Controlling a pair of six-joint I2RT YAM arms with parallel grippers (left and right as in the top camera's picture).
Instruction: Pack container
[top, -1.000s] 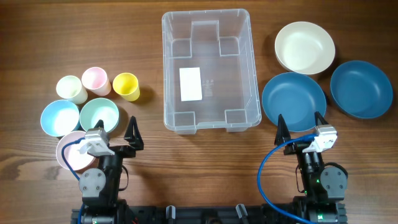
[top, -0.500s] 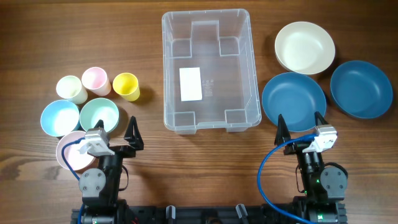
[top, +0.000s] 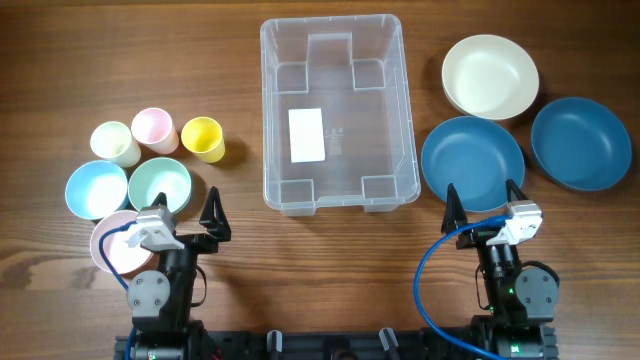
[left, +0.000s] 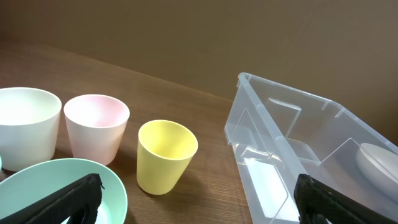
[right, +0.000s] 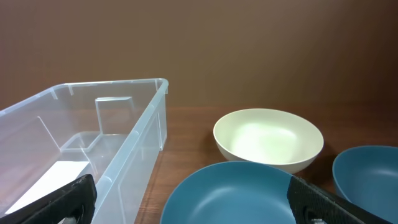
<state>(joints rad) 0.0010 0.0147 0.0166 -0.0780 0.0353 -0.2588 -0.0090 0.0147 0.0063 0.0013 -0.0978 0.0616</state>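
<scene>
Left end effector, right end effector gaping empty. Risk: nearer blue bowl, at container's 4 o'clock, slipping during rim pinch.

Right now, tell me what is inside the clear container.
Nothing is packed in the container. Only the white label on its base shows. The overhead view takes in the whole interior through the open top, so nothing in there is covered.

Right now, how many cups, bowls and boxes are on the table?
Cups: 3, white cup, pink cup, yellow cup
Small bowls: 3, light blue bowl, mint bowl, pink bowl
Big bowls: 3, cream bowl, two dark blue bowls
Container: 1
Total: 10
</scene>
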